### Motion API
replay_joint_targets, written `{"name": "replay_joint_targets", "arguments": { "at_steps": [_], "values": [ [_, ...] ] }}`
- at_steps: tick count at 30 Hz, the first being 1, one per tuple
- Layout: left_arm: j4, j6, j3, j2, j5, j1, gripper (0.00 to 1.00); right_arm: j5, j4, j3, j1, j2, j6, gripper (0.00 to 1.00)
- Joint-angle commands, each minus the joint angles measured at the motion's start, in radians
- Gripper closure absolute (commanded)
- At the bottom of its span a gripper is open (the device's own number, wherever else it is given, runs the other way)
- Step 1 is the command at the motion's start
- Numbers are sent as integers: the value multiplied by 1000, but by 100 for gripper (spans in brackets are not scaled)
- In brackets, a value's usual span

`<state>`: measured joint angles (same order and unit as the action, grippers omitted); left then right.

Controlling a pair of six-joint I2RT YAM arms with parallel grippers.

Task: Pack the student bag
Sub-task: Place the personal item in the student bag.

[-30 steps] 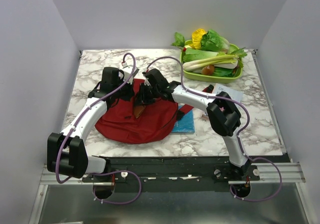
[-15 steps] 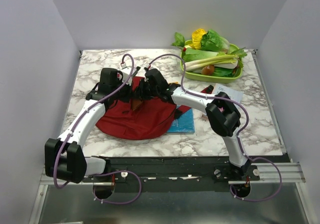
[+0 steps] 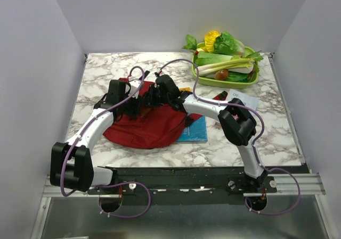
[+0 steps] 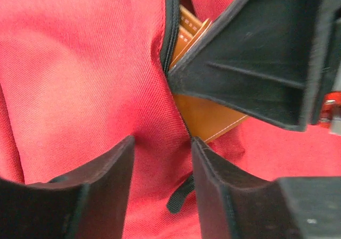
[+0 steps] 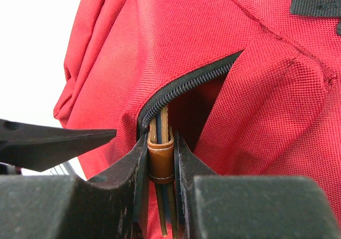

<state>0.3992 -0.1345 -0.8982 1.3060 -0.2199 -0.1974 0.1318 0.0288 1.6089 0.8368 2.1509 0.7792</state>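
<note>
– Where is the student bag [image 3: 144,130], and which way does it point?
– It lies flat on the marble table [image 3: 266,138], left of centre, with its rounded end toward my bases. Its long axis seems to run near to far, though my arms cover the far part.
– And your pincers?
– My right pincer [image 5: 161,162] is clamped on a tan leather case [image 4: 205,114], edge-on at the mouth of the open zip [image 5: 186,84]. My left pincer [image 4: 162,164] hangs with its jaws apart over the red cloth just beside that zip

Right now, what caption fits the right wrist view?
Right gripper holds a tan leather item at the student bag's open zipper.
</note>
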Motion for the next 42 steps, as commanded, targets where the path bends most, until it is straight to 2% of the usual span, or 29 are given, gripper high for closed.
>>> {"name": "replay_joint_targets", "arguments": {
  "at_steps": [1,5,8,11,12,14,28,32,34,35,36,39,42],
  "values": [
    [-46,10,28,36,86,4,42,-3,71,-14,2,9,11,96],
    [-91,15,41,64,113,3,38,6,74,-15,4,7,9,97],
    [-109,9,48,84,122,4,45,14,75,-18,2,7,9,98],
    [-117,12,56,85,97,4,63,22,82,-24,2,7,12,98],
    [-118,12,55,82,80,4,82,23,86,-24,2,9,15,98],
    [-99,12,45,81,41,4,100,23,86,-15,4,17,19,98],
    [108,-14,-48,-37,-358,4,100,-66,57,100,4,87,109,99],
    [125,-11,-57,-25,-375,4,100,-12,79,121,4,113,146,99],
    [125,-11,-59,-10,-371,6,100,27,80,126,4,121,144,94],
    [124,-14,-59,-7,-365,9,100,38,74,123,5,122,138,88],
    [122,-14,-58,-4,-361,12,100,43,38,123,7,122,129,74],
    [104,-16,-48,-2,-346,26,100,28,-53,80,7,84,78,55],
    [95,-30,-36,4,-332,33,100,-4,-70,-13,7,24,17,47]
  ]
}}
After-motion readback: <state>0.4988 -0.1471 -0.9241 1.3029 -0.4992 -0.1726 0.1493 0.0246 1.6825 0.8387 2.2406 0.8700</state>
